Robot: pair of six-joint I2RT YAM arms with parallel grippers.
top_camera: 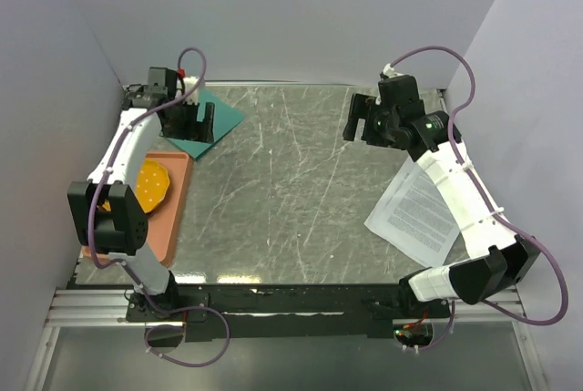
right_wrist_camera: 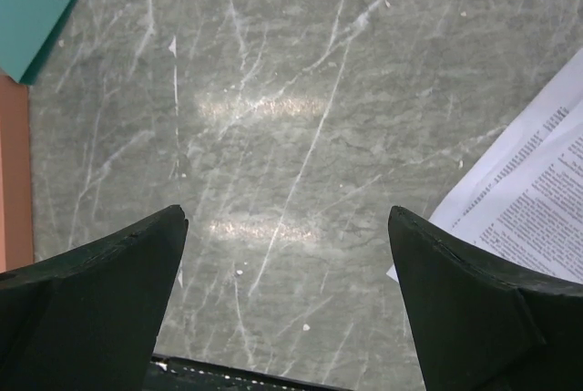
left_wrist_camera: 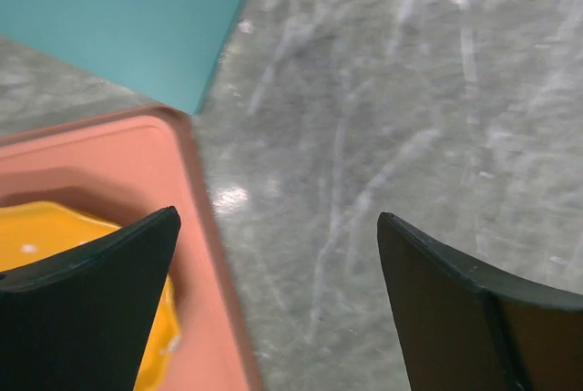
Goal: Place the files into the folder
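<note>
The table (top_camera: 291, 190) looked like polished grey-green stone, scratched and glossy with glare; the folder (top_camera: 223, 118) was smooth teal plastic, the tray (left_wrist_camera: 196, 254) matt salmon plastic, the files (top_camera: 414, 213) thin printed paper, and the fingers (right_wrist_camera: 465, 309) matt black plastic

Grey marbled table (top_camera: 291, 190), teal folder (top_camera: 223, 118), salmon tray (top_camera: 173, 213), printed files (top_camera: 419, 213) lying flat

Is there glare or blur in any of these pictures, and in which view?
Right wrist view: two bright glare streaks on the table, while the text on the papers stays readable. Left wrist view: one small glare spot beside the tray, and the nearby end effector fingers look soft and dark. Top view: even light, two bright glare patches at the tabletop's front edge, no strong shadows.
</note>
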